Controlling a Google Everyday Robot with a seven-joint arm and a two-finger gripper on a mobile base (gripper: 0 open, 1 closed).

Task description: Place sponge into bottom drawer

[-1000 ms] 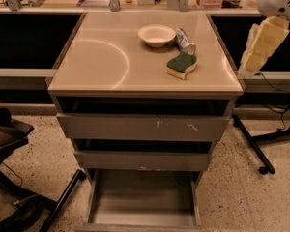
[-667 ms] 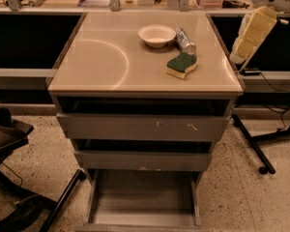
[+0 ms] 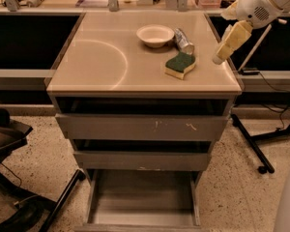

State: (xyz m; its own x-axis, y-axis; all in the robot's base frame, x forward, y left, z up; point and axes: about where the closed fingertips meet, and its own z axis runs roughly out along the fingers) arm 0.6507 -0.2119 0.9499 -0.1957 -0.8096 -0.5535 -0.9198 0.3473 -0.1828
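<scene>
**Gripper (image 3: pixel 218 58) has swung left, over the cabinet's right edge**

Since a second ago your gripper has moved leftward from beside the cabinet. Its pale yellow tip now hangs above the right rim of the countertop (image 3: pixel 87 66), slanting down and to the left from the white arm housing (image 3: pixel 263 4). Nothing else has shifted.

Starting at your left, a dark chair base (image 3: pixel 19 197) stands on the speckled floor beside the cabinet. On the tan countertop you see a faint white arc (image 3: pixel 120 57) across its left half. Further right sits a small cream bowl (image 3: pixel 155 35), upright. Just beside it lies a silver can (image 3: pixel 184 41) on its side, its near end close against the sponge (image 3: pixel 180 65). The sponge rests flat on the countertop, green scouring face up over the yellow foam, near the right front corner. It sits just left of and below the gripper tip, and nothing is gripping it.

You cannot tell from this angle whether the gripper is spread or pressed together; it holds nothing.

Below the countertop, the top drawer (image 3: pixel 142 127) and middle drawer (image 3: pixel 142 159) are each pulled out a little, grey fronts showing. The bottom drawer (image 3: pixel 140 202) is drawn out furthest, its flat grey floor bare between thin side walls.

At your far right, a black stand leg (image 3: pixel 251 144) slants across the floor.
</scene>
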